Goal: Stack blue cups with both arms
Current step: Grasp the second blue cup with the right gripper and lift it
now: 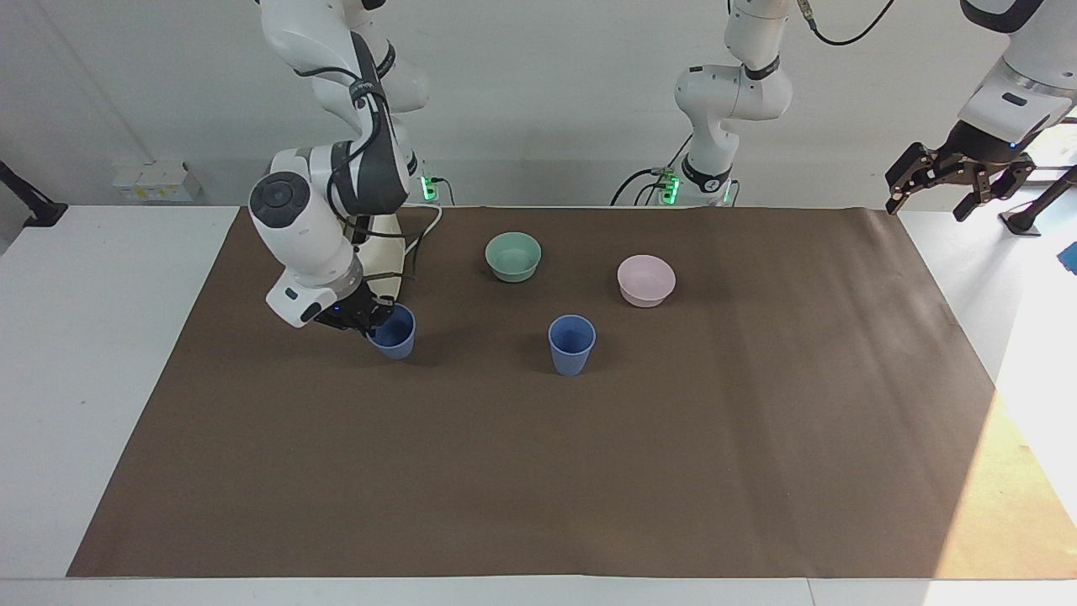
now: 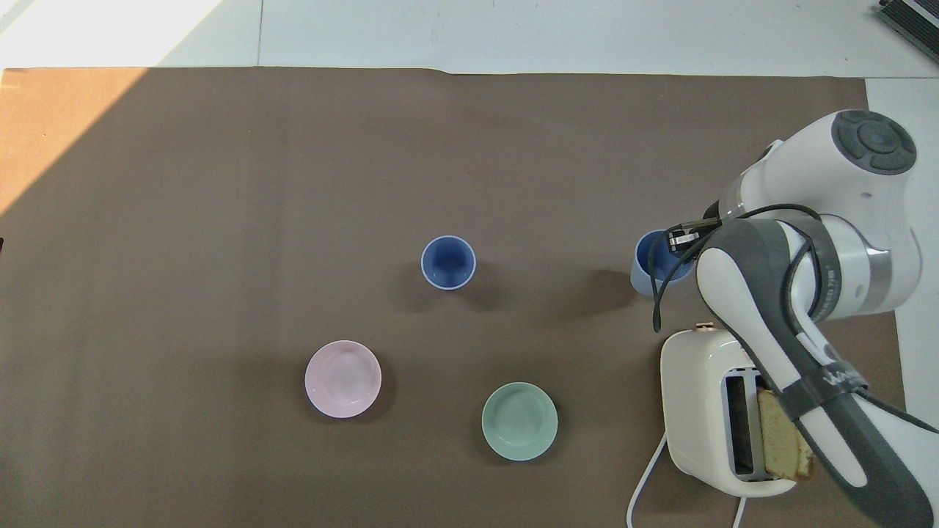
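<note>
A: While the right gripper [image 1: 368,320] pinches the rim of one blue cup [image 1: 394,332], tilted and lifted beside the toaster [image 2: 715,411], where is your target?

B: The second blue cup [image 1: 572,344] stands mid-mat, at three o'clock in the facing view. Carry, level, lower in. Left gripper [image 1: 959,178] waits, fingers spread.

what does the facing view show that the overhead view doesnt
Only the facing view shows the left gripper, raised off the mat past the left arm's end of the table, and both arm bases. Only the overhead view shows the toaster's slots with a bread slice. Both show the right gripper at the rim of one blue cup, the other blue cup, the green bowl and the pink bowl.
</note>
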Controlling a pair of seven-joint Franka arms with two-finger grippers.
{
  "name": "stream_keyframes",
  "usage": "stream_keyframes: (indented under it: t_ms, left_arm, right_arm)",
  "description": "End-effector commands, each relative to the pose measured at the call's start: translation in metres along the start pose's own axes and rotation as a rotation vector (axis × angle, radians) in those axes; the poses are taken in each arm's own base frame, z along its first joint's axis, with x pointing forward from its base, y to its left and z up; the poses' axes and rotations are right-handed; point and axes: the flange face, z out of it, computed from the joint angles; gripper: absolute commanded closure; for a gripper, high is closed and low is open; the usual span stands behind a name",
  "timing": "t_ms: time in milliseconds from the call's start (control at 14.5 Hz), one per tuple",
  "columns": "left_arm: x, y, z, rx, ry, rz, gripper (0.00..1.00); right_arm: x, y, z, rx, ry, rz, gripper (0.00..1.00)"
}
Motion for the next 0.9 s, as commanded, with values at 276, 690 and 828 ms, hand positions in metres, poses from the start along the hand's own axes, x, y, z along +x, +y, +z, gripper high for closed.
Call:
stream_keyframes:
  t_ms: [276,690,828]
  left_arm:
    - [0.006,0.023,-0.001,0.016,0.0,0.038,0.0]
    - [0.005,0.029,-0.001,0.004,-0.008,0.046,0.0]
    - [0.003,0.025,-0.002,0.005,-0.005,0.037,0.0]
  right_arm:
    - [-0.009,-0.003,-0.053,0.05,0.021,0.004,1.0]
    - [-0.003,-0.06,-0.08,0.072,0.069,0.067,1.0]
    - [0.0,-0.1,-0.088,0.079,0.081,0.117,1.0]
